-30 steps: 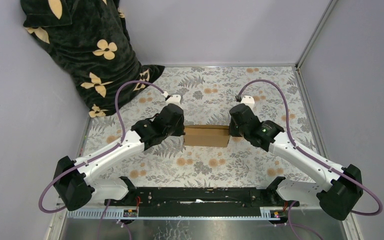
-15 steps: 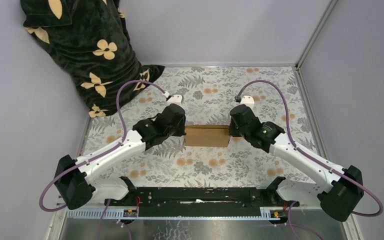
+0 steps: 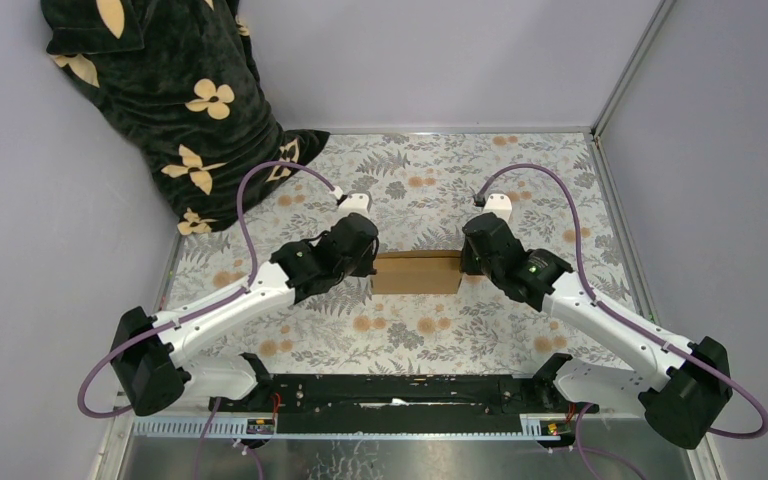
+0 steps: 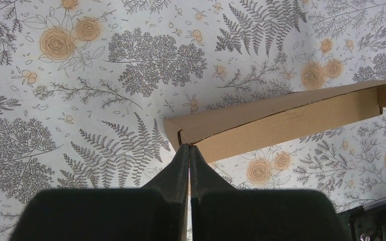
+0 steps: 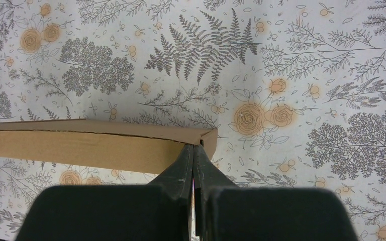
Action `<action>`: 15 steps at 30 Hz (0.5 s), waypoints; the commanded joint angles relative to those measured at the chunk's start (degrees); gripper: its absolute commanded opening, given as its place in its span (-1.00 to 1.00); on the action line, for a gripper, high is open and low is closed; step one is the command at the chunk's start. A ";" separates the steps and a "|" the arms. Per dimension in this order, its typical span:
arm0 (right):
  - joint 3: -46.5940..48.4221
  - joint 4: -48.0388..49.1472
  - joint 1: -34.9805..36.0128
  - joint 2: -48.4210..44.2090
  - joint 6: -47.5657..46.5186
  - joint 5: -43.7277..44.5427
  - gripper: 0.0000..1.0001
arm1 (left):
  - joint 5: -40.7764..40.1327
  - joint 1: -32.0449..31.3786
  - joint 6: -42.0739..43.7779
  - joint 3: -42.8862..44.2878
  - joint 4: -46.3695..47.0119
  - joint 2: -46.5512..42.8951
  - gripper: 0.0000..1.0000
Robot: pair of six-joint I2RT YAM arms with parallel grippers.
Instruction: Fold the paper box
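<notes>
The paper box (image 3: 416, 272) is a shallow brown cardboard box standing open on the floral table cover (image 3: 420, 180), mid-table between the two arms. My left gripper (image 3: 369, 268) is shut, its tips touching the box's left end. In the left wrist view the closed fingertips (image 4: 189, 146) meet the near corner of the box (image 4: 281, 118), where the seam gapes slightly. My right gripper (image 3: 464, 268) is also shut against the right end. Its tips (image 5: 193, 146) sit just under the lid edge of the box (image 5: 80, 148). No cardboard shows between either pair of fingers.
A dark blanket with yellow flowers (image 3: 170, 100) is heaped in the back left corner. Grey walls close in the table on three sides. A black rail (image 3: 390, 395) with the arm bases runs along the near edge.
Both arms have shifted a little to the right, and the box has slid slightly that way with them. Both grippers stay shut.
</notes>
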 commanded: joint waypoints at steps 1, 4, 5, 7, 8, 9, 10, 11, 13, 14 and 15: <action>-2.56 -5.18 0.97 1.38 -0.27 -2.52 -1.00 | 2.02 -2.37 -2.67 0.84 -0.68 1.64 -0.94; -2.68 -5.15 1.02 1.06 -0.19 -2.48 -1.00 | 1.49 -2.93 -3.10 0.85 -1.09 1.81 -0.94; -2.77 -5.03 0.98 0.89 -0.12 -2.44 -1.00 | 1.22 -3.18 -3.27 0.81 -1.15 1.82 -0.94; -3.18 -4.88 0.96 0.49 -0.06 -2.35 -1.00 | 0.72 -3.63 -3.58 0.77 -1.16 1.79 -0.94; -3.48 -4.67 1.02 0.31 0.03 -2.39 -1.00 | 0.33 -3.84 -3.69 0.59 -1.16 1.81 -0.94; -3.75 -4.61 0.99 0.18 0.00 -2.32 -1.00 | 0.00 -4.15 -3.80 0.47 -1.17 1.77 -0.95; -4.09 -4.53 0.93 0.01 -0.01 -2.26 -1.00 | -0.34 -4.30 -3.97 0.33 -1.21 1.77 -0.94; -4.46 -4.34 0.98 -0.14 -0.03 -2.21 -1.00 | -0.56 -4.48 -4.12 0.05 -1.09 1.83 -0.95; -5.11 -4.10 1.02 -0.48 -0.08 -2.21 -1.00 | -1.00 -4.84 -4.35 -0.20 -1.07 1.75 -0.95; -5.48 -3.94 1.02 -0.69 -0.07 -2.20 -1.00 | -1.12 -4.95 -4.48 -0.39 -1.07 1.67 -0.95; -5.71 -3.77 0.99 -0.92 -0.05 -2.13 -1.00 | -1.36 -5.12 -4.60 -0.53 -1.07 1.57 -0.95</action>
